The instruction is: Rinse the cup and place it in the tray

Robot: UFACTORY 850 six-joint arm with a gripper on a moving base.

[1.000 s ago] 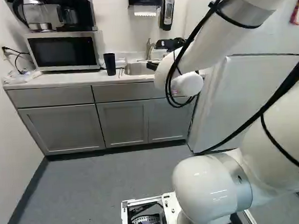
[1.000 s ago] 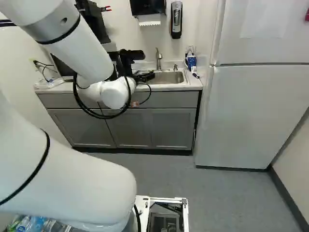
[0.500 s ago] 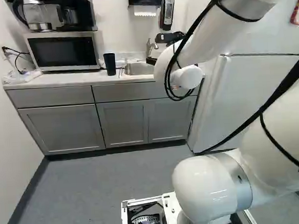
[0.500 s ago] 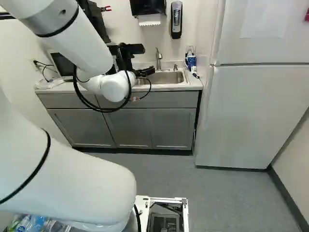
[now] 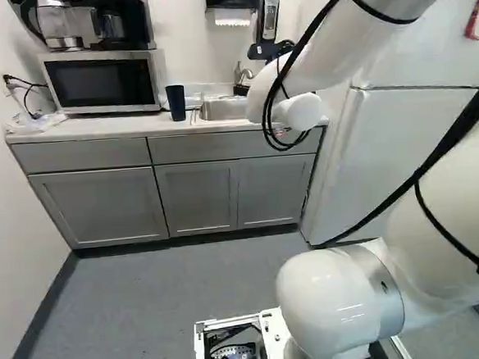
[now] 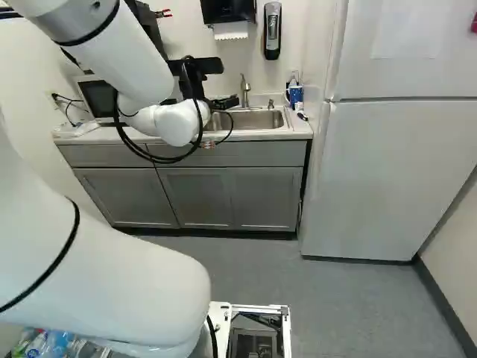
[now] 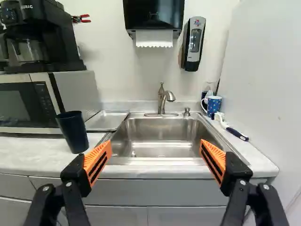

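I had the gripper [image 7: 155, 147] facing the sink [image 7: 160, 130], its orange pads [image 7: 98, 162] spread wide and nothing between them. The dark cup [image 7: 73, 132], which I took to be the one meant, stood upright on the counter [image 7: 33, 153] left of the sink, in front of the microwave [image 7: 79, 92]. A patterned mug [image 7: 214, 106] stood at the sink's far right corner. The tray [image 7: 107, 121] lay between the microwave and the sink, on the far side of the dark cup, with no cup in it.

By my reading, the job was at its start: the grasp, the rinse under the faucet [image 7: 163, 100] and the placing were all left to do. I saw no water running, and I couldn't tell whether the cup was wet. My next move called for steering left to it.
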